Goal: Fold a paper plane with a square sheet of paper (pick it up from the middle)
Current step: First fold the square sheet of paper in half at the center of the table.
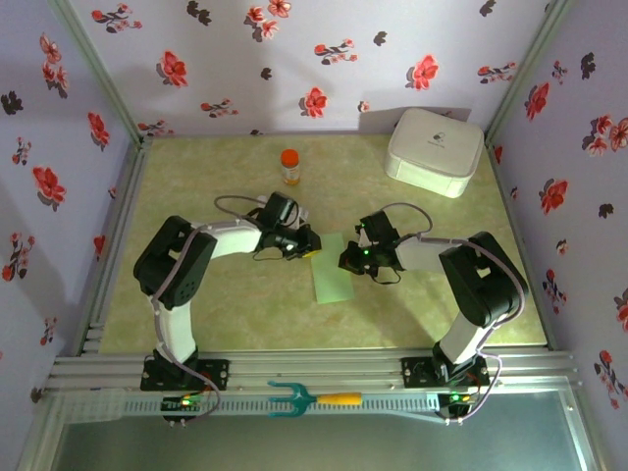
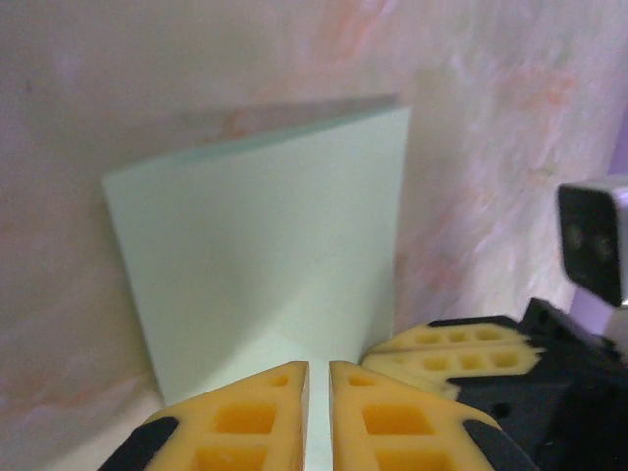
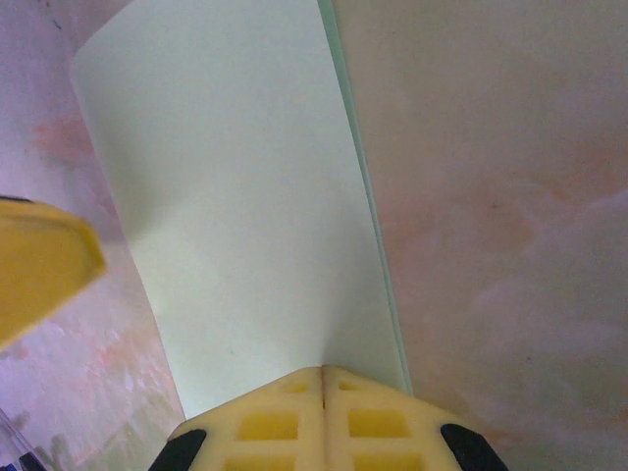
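While the left claw [image 2: 319, 368] is part open and only the right claw [image 3: 322, 373] pinches an edge of the square sheet of paper [image 1: 334, 280], which lies folded in half on the counter [image 1: 226, 304], corner folds seem next, demanding careful alignment.

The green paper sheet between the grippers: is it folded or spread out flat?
Folded in half. The paper sheet is a narrow rectangle, and the right wrist view shows two layers along one long edge.
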### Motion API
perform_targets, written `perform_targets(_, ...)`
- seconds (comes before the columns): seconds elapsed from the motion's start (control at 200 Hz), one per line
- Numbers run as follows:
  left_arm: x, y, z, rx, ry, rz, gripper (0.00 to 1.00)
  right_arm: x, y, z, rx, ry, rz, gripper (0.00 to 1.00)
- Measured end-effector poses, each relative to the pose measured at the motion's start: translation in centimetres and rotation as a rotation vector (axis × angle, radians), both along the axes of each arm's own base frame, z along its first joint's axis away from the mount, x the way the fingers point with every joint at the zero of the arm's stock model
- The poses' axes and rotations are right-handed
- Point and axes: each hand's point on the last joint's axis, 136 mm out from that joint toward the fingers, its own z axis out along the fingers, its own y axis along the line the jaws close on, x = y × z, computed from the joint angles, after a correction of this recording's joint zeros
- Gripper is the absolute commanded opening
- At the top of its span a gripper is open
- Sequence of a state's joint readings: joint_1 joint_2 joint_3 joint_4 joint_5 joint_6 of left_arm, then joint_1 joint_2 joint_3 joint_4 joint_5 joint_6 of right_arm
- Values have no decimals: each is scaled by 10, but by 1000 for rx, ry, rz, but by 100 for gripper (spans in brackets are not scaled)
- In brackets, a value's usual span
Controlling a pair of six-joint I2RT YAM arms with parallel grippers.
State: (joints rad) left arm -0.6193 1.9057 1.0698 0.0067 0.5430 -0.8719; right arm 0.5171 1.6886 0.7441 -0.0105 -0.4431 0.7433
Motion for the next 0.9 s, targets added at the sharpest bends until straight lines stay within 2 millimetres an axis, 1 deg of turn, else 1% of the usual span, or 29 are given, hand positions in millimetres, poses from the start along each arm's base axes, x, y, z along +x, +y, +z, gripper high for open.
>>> perform_targets(0.055, 6, 0, 2, -5, -7, 6, 14, 0, 0, 0, -1, 0, 0, 0)
perform_targets(0.12, 11, 0, -1, -5, -7, 15, 14, 0, 0, 0, -1, 0, -1, 0)
perform_targets(0.265, 15, 7, -26, 23, 36, 32, 13, 0, 0, 0, -1, -1, -1, 0)
perform_targets(0.49, 23, 11, -26, 31, 33, 61, 12, 0, -1, 0, 1, -5, -2, 0)
perform_targets(0.705, 48, 20, -24, 96, 12, 136, 12, 0, -2, 0, 1, -8, -5, 0)
perform_targets(0.9, 58, 28, -25, 143, 23, 184, 12, 0, -3, 0, 1, -8, -7, 0)
